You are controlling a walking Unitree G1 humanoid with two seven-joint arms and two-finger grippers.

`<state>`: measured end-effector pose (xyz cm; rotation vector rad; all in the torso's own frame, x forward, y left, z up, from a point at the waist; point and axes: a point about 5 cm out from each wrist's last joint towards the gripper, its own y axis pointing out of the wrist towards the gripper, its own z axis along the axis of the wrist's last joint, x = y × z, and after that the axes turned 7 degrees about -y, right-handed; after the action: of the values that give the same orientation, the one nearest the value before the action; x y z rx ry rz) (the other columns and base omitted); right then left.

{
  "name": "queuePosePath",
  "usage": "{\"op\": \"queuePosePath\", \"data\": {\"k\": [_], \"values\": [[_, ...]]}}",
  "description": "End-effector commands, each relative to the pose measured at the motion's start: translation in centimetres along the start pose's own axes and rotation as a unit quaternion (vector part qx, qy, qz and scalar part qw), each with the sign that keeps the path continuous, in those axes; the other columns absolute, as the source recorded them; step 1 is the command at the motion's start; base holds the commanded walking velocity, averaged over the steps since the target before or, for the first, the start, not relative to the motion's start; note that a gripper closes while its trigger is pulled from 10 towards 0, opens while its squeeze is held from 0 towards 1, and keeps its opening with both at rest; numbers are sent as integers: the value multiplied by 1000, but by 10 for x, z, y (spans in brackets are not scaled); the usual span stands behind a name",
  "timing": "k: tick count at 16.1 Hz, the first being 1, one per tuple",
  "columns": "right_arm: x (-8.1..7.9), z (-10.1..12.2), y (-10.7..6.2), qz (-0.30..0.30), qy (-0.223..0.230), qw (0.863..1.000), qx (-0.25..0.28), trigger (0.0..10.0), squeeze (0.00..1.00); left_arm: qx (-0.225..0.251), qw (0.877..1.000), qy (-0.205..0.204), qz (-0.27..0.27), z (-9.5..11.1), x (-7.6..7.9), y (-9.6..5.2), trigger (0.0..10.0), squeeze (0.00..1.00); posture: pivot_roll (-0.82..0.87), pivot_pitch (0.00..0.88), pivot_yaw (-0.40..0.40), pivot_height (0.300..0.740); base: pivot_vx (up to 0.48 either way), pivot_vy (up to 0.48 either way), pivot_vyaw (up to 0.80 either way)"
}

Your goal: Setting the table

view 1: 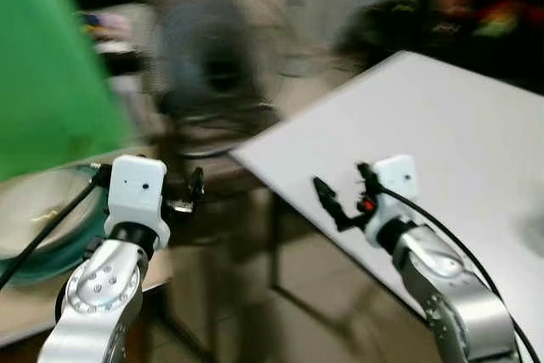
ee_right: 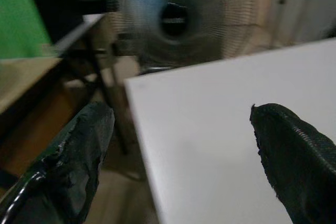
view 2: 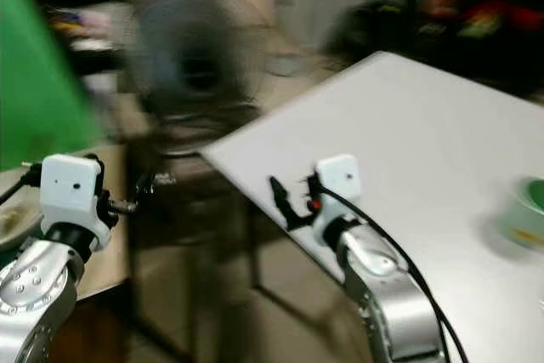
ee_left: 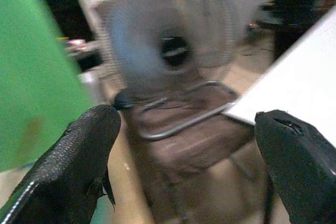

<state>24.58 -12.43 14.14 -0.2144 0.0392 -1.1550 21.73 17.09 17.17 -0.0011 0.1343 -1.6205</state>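
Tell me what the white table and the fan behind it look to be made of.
White table: a smooth matte top, probably laminate or painted board; it reflects nothing, though blur hides any grain. Fan: a thin wire grille, probably metal, around a dark hub; the fine radial ribs suggest this.

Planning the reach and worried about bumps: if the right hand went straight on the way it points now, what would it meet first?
Probably nothing at first: the open right hand points over the corner of the white table, and the standing fan lies beyond. Blur makes depth uncertain.
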Motion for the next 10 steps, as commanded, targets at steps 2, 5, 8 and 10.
{"op": "queuePosePath", "data": {"k": [2, 5, 8, 10], "values": [[-3, 4, 2, 12, -13, 1000, 16, 10000, 1000, 3, 1000, 6, 2, 3, -3, 1, 10000, 0, -52, 4, 44, 740, 0, 353, 800], [-2, 5, 5, 22, 2, 1000, 19, 10000, 1000, 14, 999, 32, -3, 7, -2, 3, 10000, 0, -48, 1, 39, 740, 0, 239, 800], [-7, 5, 7, 34, 8, 999, 22, 10000, 1000, 13, 999, 36, 3, 7, -2, 4, 10000, 0, -44, 1, 37, 740, 0, -287, 800], [-9, 3, 8, 35, 13, 999, 21, 10000, 1000, 14, 1000, 17, 13, 7, -6, 5, 10000, 0, -41, 0, 39, 740, 0, 0, 800]]}}
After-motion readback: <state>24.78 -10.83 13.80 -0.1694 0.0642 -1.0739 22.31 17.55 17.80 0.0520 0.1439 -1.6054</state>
